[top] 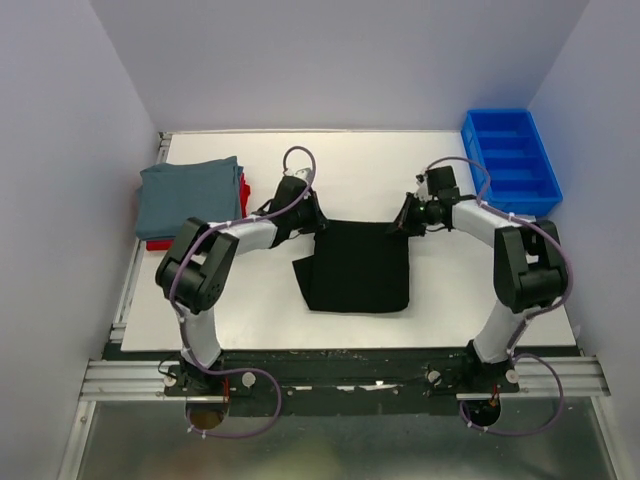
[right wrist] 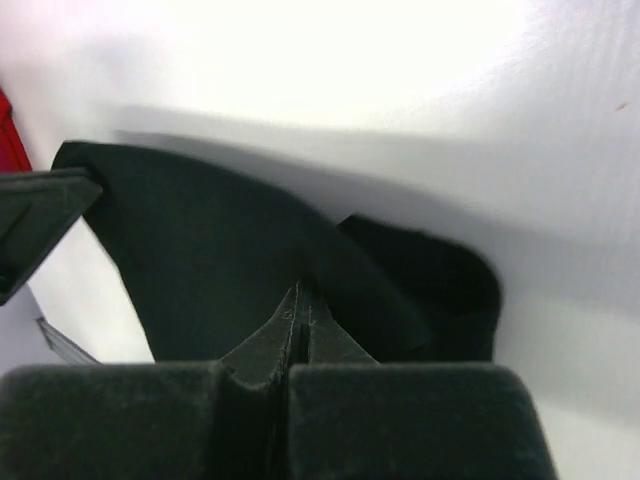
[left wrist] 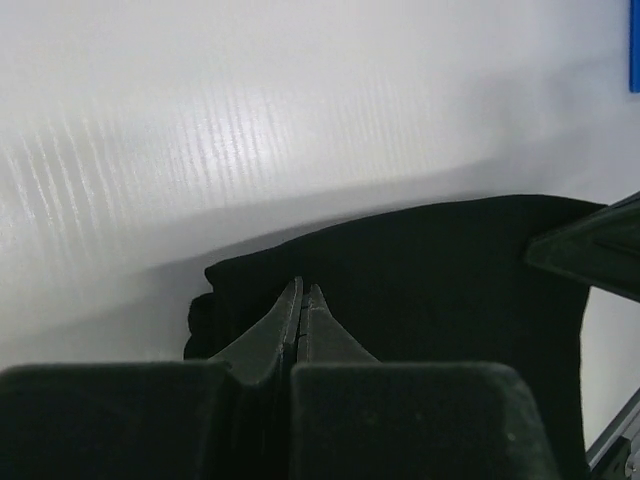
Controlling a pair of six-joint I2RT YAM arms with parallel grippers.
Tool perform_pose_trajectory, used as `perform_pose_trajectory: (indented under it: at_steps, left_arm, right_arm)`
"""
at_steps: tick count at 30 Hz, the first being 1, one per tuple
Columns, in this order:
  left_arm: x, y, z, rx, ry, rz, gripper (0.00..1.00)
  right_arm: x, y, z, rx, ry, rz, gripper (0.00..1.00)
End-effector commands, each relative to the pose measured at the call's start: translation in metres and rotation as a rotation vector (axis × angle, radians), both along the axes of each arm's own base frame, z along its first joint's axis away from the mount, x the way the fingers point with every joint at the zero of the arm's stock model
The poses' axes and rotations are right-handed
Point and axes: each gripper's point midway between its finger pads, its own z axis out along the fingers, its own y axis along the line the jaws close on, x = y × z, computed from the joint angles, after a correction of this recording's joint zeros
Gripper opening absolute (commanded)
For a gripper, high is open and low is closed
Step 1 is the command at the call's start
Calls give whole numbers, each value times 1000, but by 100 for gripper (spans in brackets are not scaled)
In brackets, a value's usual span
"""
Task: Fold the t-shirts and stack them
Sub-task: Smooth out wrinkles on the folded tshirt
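Note:
A black t-shirt (top: 357,265) lies partly folded in the middle of the white table, a sleeve sticking out at its left. My left gripper (top: 313,222) is shut on its far left corner, seen in the left wrist view (left wrist: 302,287) with black cloth (left wrist: 430,280) around the tips. My right gripper (top: 400,224) is shut on the far right corner, seen in the right wrist view (right wrist: 301,292) on the cloth (right wrist: 200,260). A folded slate grey-blue t-shirt (top: 190,196) lies on a red one (top: 243,190) at the far left. The floral print is hidden.
A blue plastic bin (top: 510,160) stands at the far right corner of the table (top: 250,310). Grey walls close in the back and sides. A metal rail runs along the near edge below the arm bases.

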Motion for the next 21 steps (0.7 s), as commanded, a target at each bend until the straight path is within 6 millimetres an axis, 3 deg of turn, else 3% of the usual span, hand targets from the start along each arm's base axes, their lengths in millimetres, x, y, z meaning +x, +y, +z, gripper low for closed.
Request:
perform_pose_trajectory:
  at_steps: [1,3,5,11,15,18,21]
  left_arm:
    - [9,2,-47,-46,128,43,0]
    - [11,3,-63,-59,157,49,0]
    - [13,5,-60,-66,148,52,0]
    - [11,17,-4,-18,28,39,0]
    - [-14,20,27,-19,-3,10,0]
    - [-43,13,37,-11,-6,-28,0]
    - [-76,3,32,-19,48,-90,0]
  right_arm:
    - [16,-7,-28,202,103,-64,1]
    - [20,-10,-44,247,145,-83,1]
    - [20,-10,-45,252,143,-71,1]
    - [6,-31,-10,114,22,-69,1]
    - [-30,-16,24,196,-55,30,1]
    - [-67,5,33,258,-57,126,1]
    - [-97,21,33,304,-35,195,1]
